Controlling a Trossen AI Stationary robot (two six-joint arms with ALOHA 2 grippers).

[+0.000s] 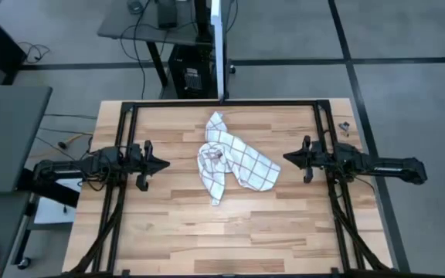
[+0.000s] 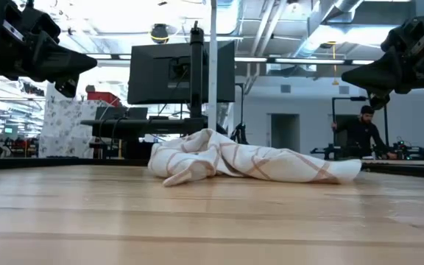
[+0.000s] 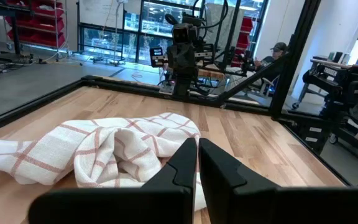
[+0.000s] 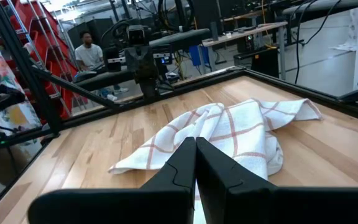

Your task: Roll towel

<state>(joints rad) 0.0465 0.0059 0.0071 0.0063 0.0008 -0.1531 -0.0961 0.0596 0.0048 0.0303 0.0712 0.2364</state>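
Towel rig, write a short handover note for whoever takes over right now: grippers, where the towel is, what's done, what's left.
Left gripper: fingers shut, empty, raised off the table at its left side, pointing toward the towel.
Right gripper: fingers shut, empty, raised at the right side, also facing the towel.
Towel: white with reddish checks, lying crumpled in a loose heap near the middle of the wooden table, touching neither gripper.
Done: nothing visible; no roll started.
Left: likely spread the towel flat, then roll it up.
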